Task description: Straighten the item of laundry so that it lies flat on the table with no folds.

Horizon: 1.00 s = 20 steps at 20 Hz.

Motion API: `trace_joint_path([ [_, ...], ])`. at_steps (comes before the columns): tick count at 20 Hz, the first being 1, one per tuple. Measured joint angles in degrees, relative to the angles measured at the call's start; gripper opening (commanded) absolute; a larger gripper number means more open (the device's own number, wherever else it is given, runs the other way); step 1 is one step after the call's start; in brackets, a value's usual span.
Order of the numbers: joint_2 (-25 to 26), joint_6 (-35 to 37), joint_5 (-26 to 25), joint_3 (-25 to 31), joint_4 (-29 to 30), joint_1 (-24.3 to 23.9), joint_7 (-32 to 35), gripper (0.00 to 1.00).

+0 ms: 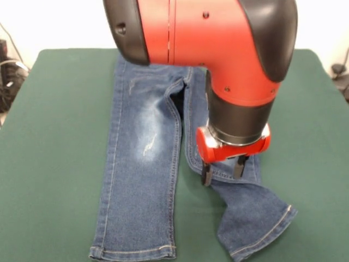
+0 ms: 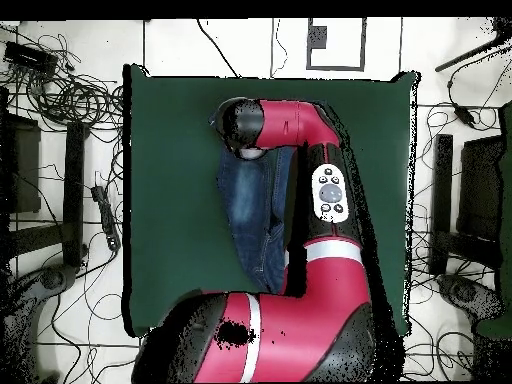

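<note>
The blue denim jeans (image 1: pixel 143 164) lie lengthwise on the dark green table (image 1: pixel 49 164). The leg on the picture's left lies straight and flat, with a faded whitish thigh patch. The other leg is folded at the knee, and its hemmed lower part (image 1: pixel 256 221) angles off to the right. My gripper (image 1: pixel 222 170) points down at that fold, its two fingers apart and their tips at the denim, with cloth seen between them. In the overhead view the jeans (image 2: pixel 255 205) show partly on the table (image 2: pixel 170 150), and the arm hides the gripper.
The red and black arm (image 1: pixel 218 49) hangs over the jeans' waist and hides it. Green table top lies on both sides of the jeans. Cables and stands (image 2: pixel 60 90) lie on the floor round the table in the overhead view.
</note>
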Motion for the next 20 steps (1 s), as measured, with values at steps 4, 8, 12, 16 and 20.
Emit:
trace_joint_path([
  [4,1.95,0.00,0.89,0.31,-0.25,-0.13,0.00,1.00],
  [8,2.99,0.15,1.59,0.66,-0.38,-0.22,0.00,1.00],
  [12,3.71,1.08,2.40,1.44,-1.30,-0.56,0.00,1.00],
  [16,4.04,2.68,3.41,2.28,-2.07,-0.63,0.00,1.00],
  [20,4.61,4.21,4.00,2.45,-2.90,-0.41,0.00,1.00],
])
